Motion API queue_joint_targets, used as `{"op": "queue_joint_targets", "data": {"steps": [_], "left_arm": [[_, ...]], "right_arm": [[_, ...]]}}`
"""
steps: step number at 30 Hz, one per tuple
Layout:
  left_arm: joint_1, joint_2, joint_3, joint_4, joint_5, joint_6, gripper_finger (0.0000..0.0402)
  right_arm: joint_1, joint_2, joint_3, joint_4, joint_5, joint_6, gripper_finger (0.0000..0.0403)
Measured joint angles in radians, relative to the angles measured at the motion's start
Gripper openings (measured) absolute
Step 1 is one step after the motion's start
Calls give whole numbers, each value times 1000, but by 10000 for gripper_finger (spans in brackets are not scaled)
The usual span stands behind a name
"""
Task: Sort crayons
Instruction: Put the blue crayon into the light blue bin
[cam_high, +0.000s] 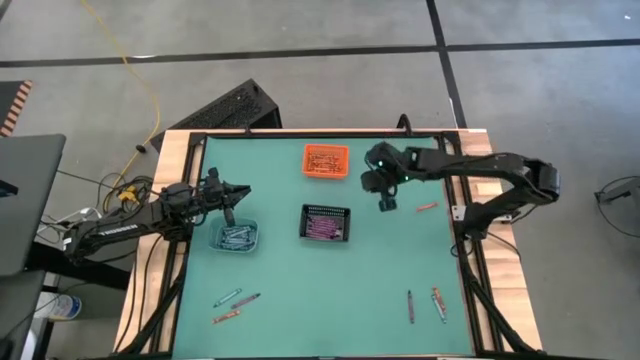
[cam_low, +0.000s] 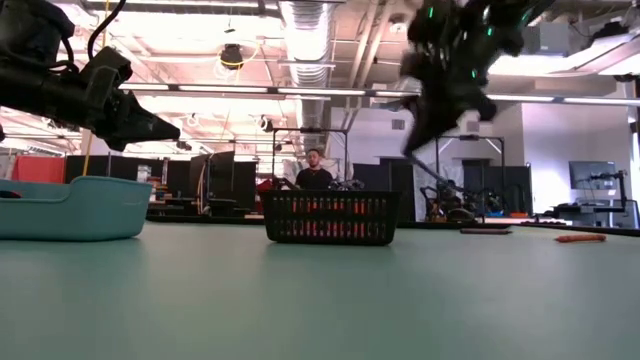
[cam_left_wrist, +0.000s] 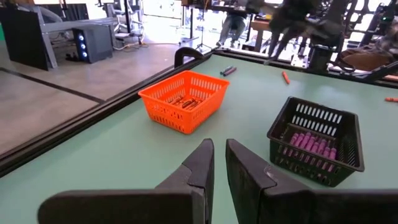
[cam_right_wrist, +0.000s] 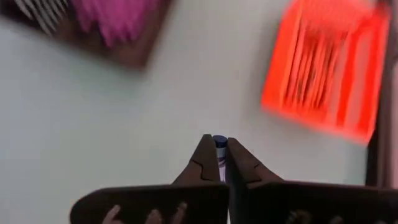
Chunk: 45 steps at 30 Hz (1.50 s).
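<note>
- Crayons lie loose in two groups near the counter's (cam_high: 320, 320) front edge: a cluster at the front left (cam_high: 236, 303) and a few at the front right (cam_high: 438, 302), with a single purple one (cam_high: 410, 305) just beside them.
- One orange crayon (cam_high: 427, 207) lies alone near the right edge, also seen low on the surface in the low view (cam_low: 580, 238).
- The right claw (cam_right_wrist: 220, 163) is pressed together on a blue-tipped crayon (cam_right_wrist: 220, 142), pinched between its tips; in the high view it hangs above bare green between the orange bin (cam_high: 326, 161) and the lone orange crayon.
- The left claw (cam_left_wrist: 219, 165) is nearly closed with a thin gap and holds nothing; it sits over the left side of the counter, just above the clear bin (cam_high: 235, 237), which has blue-grey crayons in it.
- The black bin (cam_high: 326, 223) with purple crayons stands mid-counter, apart from the orange bin behind it.
- A broad open stretch of green runs across the middle and front centre, between the bins and the loose crayons.
- In the low view a person (cam_low: 314, 171) sits in the room behind the counter.
</note>
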Motion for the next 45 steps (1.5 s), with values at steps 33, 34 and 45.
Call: {"op": "queue_joint_targets", "data": {"steps": [33, 34, 45], "left_arm": [[0, 0, 0, 0, 0, 0, 29], [0, 0, 0, 0, 0, 0, 29], [0, 0, 0, 0, 0, 0, 29]], "right_arm": [[408, 948, 869, 900, -54, 155, 1], [408, 961, 886, 905, -56, 172, 1], [408, 1031, 954, 909, -85, 285, 1]]}}
